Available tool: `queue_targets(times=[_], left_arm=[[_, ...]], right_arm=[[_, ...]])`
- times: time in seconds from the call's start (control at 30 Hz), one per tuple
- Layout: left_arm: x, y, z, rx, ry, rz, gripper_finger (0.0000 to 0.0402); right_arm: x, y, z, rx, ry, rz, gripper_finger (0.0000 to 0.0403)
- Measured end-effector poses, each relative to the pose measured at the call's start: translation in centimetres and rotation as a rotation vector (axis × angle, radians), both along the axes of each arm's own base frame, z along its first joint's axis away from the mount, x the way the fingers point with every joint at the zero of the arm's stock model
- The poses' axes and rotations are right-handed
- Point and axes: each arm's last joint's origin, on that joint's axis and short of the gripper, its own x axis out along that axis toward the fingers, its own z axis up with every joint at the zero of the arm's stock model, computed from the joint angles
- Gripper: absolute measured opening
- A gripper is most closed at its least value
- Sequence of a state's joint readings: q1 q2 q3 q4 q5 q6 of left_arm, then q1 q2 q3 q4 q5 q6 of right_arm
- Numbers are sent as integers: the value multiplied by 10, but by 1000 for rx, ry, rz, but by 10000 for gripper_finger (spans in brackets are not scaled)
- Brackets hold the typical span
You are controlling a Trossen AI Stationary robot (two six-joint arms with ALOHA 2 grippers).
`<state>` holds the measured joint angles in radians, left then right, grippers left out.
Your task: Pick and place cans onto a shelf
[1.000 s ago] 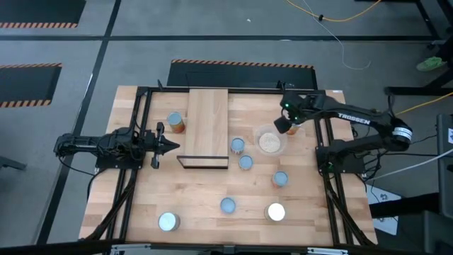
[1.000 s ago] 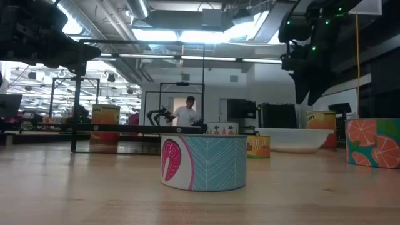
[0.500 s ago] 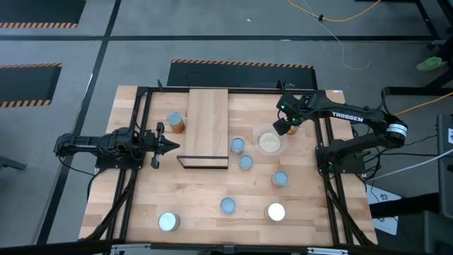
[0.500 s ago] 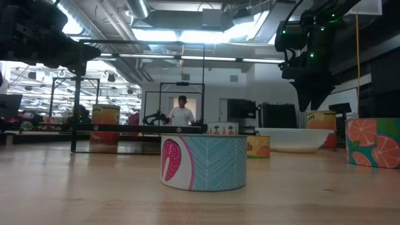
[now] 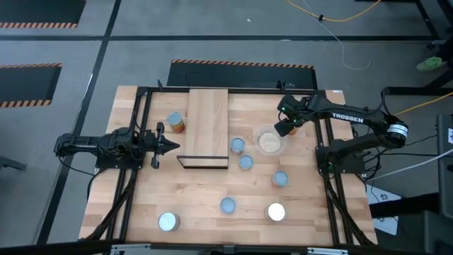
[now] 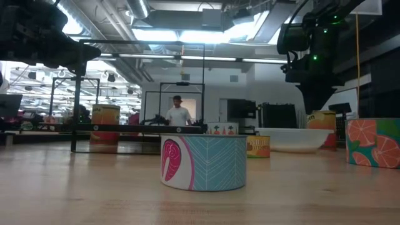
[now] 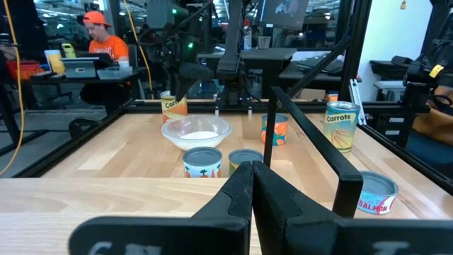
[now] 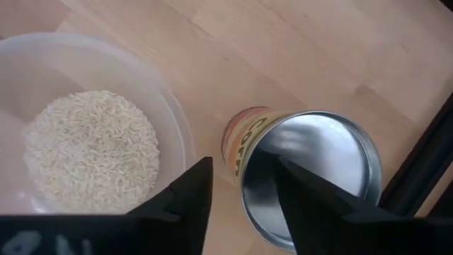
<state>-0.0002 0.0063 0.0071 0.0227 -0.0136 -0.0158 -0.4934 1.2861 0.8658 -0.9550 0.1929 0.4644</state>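
Observation:
Several cans stand upright on the wooden table: one left of the shelf, others to its right and more toward the near edge. A corn can with a silver top stands at the far right, beside the bowl. My right gripper hangs open over it, pointing steeply down; one finger is above the lid and the other is beside the can, on the bowl's side. In the low view the right gripper ends just above that can. My left gripper waits shut at the table's left.
A clear bowl of rice stands right next to the corn can. Black frame rails run along the table's right and left sides. A salmon can stands near the low camera. A person shows in the room behind.
My right gripper has sunk toward the corn can at the far right and tipped a little more downward. The cans, the bowl and the shelf have stayed where they were.

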Motion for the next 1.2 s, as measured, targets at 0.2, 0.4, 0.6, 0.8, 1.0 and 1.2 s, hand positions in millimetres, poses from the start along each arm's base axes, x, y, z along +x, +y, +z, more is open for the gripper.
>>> queue_targets(times=[0.2,0.4,0.6,0.8,1.0,1.2], left_arm=[[0,0,0,0,0,0,0],[0,0,0,0,0,0,0],[0,0,0,0,0,0,0],[0,0,0,0,0,0,0],[0,0,0,0,0,0,0],[0,0,0,0,0,0,0]], right_arm=[[0,0,0,-3,7,7,110],[0,0,-1,0,9,32,65],[0,0,-1,3,13,58,60],[0,0,-1,4,18,81,53],[0,0,-1,4,22,92,52],[0,0,-1,-4,42,177,52]])
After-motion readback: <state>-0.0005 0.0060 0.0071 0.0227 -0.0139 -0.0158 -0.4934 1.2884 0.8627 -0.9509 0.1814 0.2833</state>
